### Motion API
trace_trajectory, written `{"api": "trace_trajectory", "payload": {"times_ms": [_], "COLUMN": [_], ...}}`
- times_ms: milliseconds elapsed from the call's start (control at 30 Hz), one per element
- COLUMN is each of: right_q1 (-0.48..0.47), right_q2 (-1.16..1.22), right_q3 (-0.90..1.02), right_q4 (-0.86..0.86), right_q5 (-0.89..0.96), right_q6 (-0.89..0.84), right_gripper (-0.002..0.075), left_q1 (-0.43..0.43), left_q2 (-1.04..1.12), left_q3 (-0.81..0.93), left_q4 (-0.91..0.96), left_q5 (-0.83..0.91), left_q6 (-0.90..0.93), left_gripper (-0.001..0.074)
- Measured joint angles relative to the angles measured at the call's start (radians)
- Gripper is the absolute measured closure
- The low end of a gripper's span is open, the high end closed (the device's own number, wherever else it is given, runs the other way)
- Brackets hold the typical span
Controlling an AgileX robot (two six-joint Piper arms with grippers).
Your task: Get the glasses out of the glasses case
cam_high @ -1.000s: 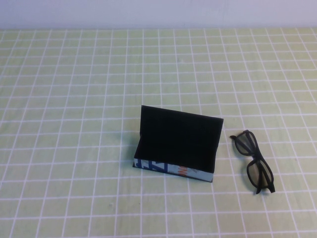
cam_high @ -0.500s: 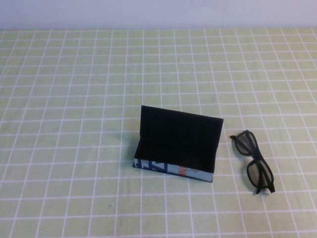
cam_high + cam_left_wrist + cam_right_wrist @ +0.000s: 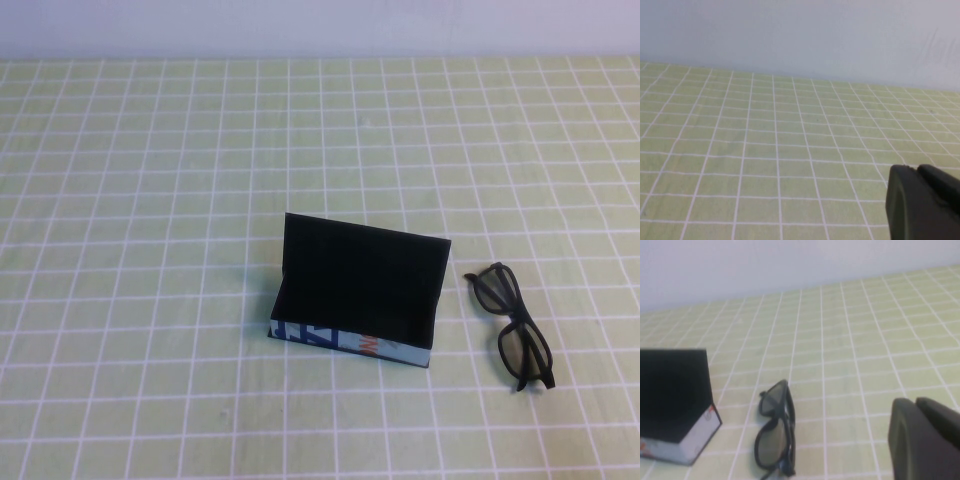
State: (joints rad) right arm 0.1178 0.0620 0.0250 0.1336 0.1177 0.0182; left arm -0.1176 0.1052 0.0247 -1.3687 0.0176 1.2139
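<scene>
The glasses case [image 3: 358,292] stands open in the middle of the table, its black lid upright and its light blue printed side facing me. Its inside looks empty. The black glasses [image 3: 512,325] lie folded on the cloth just right of the case, apart from it. In the right wrist view the glasses [image 3: 775,432] and the case [image 3: 672,400] lie ahead of my right gripper [image 3: 915,402], which is shut, empty and well clear of them. My left gripper [image 3: 917,170] is shut and empty over bare cloth. Neither gripper shows in the high view.
A green cloth with a white grid [image 3: 150,200] covers the whole table. A pale wall [image 3: 320,25] runs along the far edge. Nothing else stands on the cloth.
</scene>
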Motion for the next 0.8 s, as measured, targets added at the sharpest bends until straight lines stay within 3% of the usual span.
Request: {"api": "trace_trajectory", "payload": {"times_ms": [200, 800], "right_q1": [-0.005, -0.005], "right_q2": [-0.07, -0.07], "right_q3": [0.002, 0.004], "right_q4": [-0.011, -0.004], "right_q5": [0.203, 0.217], "right_q6": [0.0, 0.0], "right_gripper": [0.0743, 0.0743], "left_q1": [0.0, 0.0], "left_q2": [0.0, 0.0], "left_q3": [0.0, 0.0], "left_q4": [-0.002, -0.002], "left_q5": [0.0, 0.0], "left_q6": [0.0, 0.0], "left_gripper": [0.0739, 0.0739]}}
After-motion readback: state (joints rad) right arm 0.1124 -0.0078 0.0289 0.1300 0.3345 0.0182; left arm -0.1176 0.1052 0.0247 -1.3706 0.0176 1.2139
